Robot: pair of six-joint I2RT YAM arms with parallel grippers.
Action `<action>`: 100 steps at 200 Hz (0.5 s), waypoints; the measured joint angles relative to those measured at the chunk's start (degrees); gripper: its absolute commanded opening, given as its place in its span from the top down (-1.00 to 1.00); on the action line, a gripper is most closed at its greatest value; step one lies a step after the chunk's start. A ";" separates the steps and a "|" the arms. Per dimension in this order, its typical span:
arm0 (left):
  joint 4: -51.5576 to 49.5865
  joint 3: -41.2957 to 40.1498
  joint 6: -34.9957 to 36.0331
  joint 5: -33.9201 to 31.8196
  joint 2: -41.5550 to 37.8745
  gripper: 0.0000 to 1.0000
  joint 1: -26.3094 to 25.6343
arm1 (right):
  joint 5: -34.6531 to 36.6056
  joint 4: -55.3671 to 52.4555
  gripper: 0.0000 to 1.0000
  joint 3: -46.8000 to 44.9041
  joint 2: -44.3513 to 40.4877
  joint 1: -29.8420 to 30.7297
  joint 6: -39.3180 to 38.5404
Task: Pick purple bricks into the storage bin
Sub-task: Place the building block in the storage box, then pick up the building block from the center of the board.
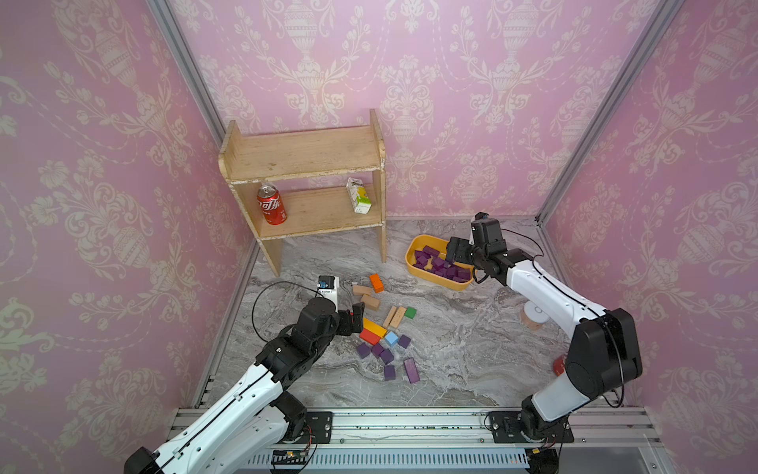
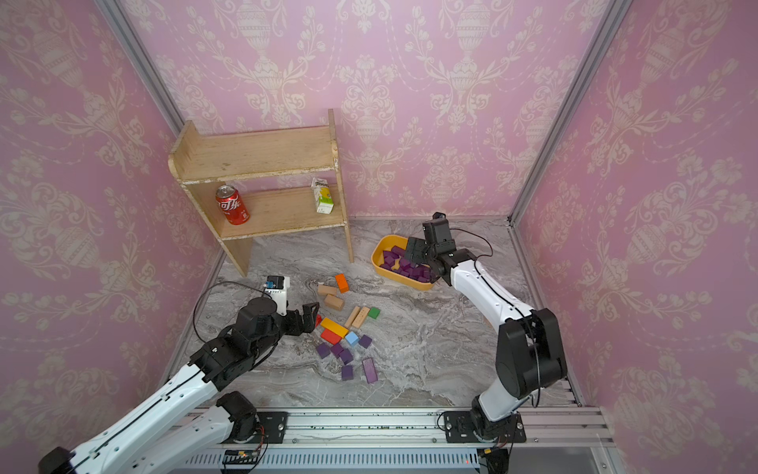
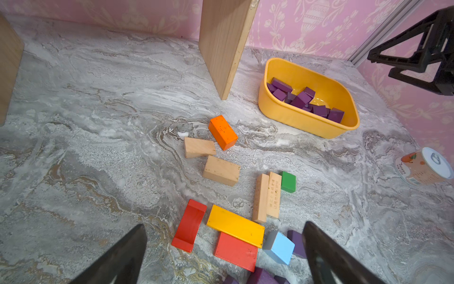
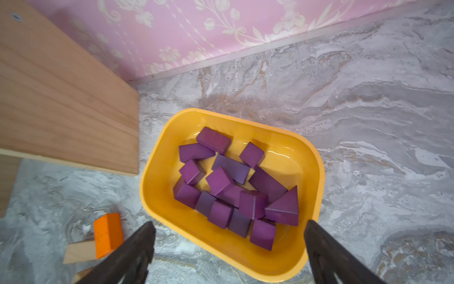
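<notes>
Across the grey marbled tabletop [image 1: 451,349], toward its right rear, sits the shallow yellow-orange plastic storage bin [image 1: 411,257], already holding many dark-purple painted wooden bricks [image 4: 221,182]. The right gripper [image 1: 452,257] hangs over it, jaws apart and empty. Six loose purple bricks [image 1: 385,356] lie front-centre, just forward and right of the left gripper [image 1: 357,319], also spread wide; that arm is nearer. The longest purple bar [image 1: 411,370] runs roughly front-to-back.

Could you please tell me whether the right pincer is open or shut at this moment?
Open: the right pincer hangs above the storage bin with its fingers wide apart, gripping nothing.
</notes>
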 measured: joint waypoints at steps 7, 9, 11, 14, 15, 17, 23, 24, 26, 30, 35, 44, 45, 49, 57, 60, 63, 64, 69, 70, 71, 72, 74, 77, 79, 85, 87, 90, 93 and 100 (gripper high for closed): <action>-0.13 0.17 0.17 0.02 -0.02 -0.98 0.00 | -1.22 0.52 -0.85 -0.68 -0.92 0.00 -0.09; -0.20 0.22 0.20 0.02 -0.02 -0.98 0.00 | -1.60 0.72 -0.84 -0.92 -1.18 0.00 -0.22; -0.28 0.26 0.20 0.07 -0.02 -0.98 0.00 | -2.03 0.87 -0.83 -1.18 -1.42 0.00 -0.17; -0.37 0.35 0.22 0.09 0.00 -0.98 0.00 | -2.58 1.01 -0.83 -1.53 -1.68 0.00 -0.22; -0.37 0.37 0.22 0.11 0.00 -0.99 0.00 | -2.84 1.11 -0.83 -1.77 -1.81 0.00 -0.28; -0.42 0.42 0.24 0.20 0.02 -0.98 0.00 | -3.10 1.27 -0.83 -2.05 -1.97 0.00 -0.35; -0.50 0.52 0.39 0.42 0.07 -0.99 0.00 | -4.42 1.92 -0.83 -3.28 -2.56 0.00 -0.52; -0.52 0.55 0.39 0.48 0.09 -0.99 0.00 | -4.72 1.99 -0.83 -3.56 -2.67 0.00 -0.63; -0.52 0.59 0.42 0.68 0.11 -0.98 0.00 | -5.18 2.10 -0.83 -4.04 -2.84 0.00 -0.70; -0.55 0.66 0.52 0.87 0.26 -0.98 0.00 | -5.97 2.25 -0.83 -5.03 -3.13 0.00 -0.92; -0.57 0.76 0.61 1.14 0.42 -0.98 0.00 | -6.73 2.32 -0.82 -6.19 -3.34 0.00 -1.16; -0.79 1.07 0.70 1.75 1.20 -0.98 0.00 | -8.11 2.38 -0.81 -8.52 -3.67 0.00 -1.53; -0.90 1.14 0.74 1.84 1.36 -0.98 0.00 | -8.20 2.38 -0.81 -8.70 -3.69 0.00 -1.55; -1.22 1.44 0.83 2.23 1.77 -0.98 0.00 | -8.66 2.36 -0.81 -9.90 -3.87 0.00 -1.73; -2.01 2.19 1.07 2.89 2.80 -0.98 0.00 | -9.38 2.36 -0.82 -12.37 -4.35 0.00 -2.08; -2.43 2.54 1.11 3.21 3.17 -0.98 0.00 | -9.64 2.36 -0.82 -13.27 -4.55 0.02 -2.21; -2.78 2.93 1.22 3.58 3.61 -0.98 0.00 | -9.84 2.34 -0.81 -14.14 -4.90 0.04 -2.36; -3.02 3.15 1.25 3.78 3.82 -0.98 0.00 | -9.92 2.34 -0.82 -14.62 -5.05 0.07 -2.43; -3.80 3.91 1.29 4.31 4.48 -0.98 0.00 | -10.27 2.27 -0.82 -16.24 -5.77 0.15 -2.73; -4.04 4.11 1.27 4.46 4.66 -0.98 0.00 | -10.34 2.25 -0.82 -16.68 -5.97 0.17 -2.80; -4.20 4.24 1.29 4.52 4.72 -0.98 0.00 | -10.36 2.23 -0.82 -16.90 -6.08 0.17 -2.80; -4.31 4.35 1.27 4.63 4.81 -0.98 0.00 | -10.40 2.19 -0.82 -17.14 -6.16 0.17 -2.80; -4.68 4.70 1.29 4.87 5.03 -0.98 0.00 | -10.51 2.08 -0.82 -17.73 -6.54 0.17 -2.86; -5.18 5.20 1.29 5.22 5.38 -0.98 0.00 | -10.64 1.86 -0.82 -18.71 -7.15 0.20 -3.02; -5.57 5.55 1.29 5.49 5.60 -0.98 0.00 | -10.75 1.77 -0.82 -19.23 -7.50 0.26 -3.10; -6.80 6.75 1.27 6.08 6.21 -0.98 0.00 | -10.93 1.36 -0.81 -20.61 -8.59 0.37 -3.30; -7.19 7.15 1.25 6.27 6.40 -0.98 0.00 | -10.97 1.29 -0.82 -21.03 -8.96 0.37 -3.41; -7.69 7.65 1.22 6.60 6.62 -0.98 0.00 | -10.99 1.11 -0.81 -21.53 -9.51 0.37 -3.52; -8.17 8.11 1.22 6.91 6.80 -0.98 0.00 | -11.08 1.03 -0.81 -22.10 -10.12 0.37 -3.67; -9.05 8.96 0.98 7.58 7.13 -0.98 0.00 | -11.15 0.90 -0.82 -23.21 -11.50 0.37 -4.09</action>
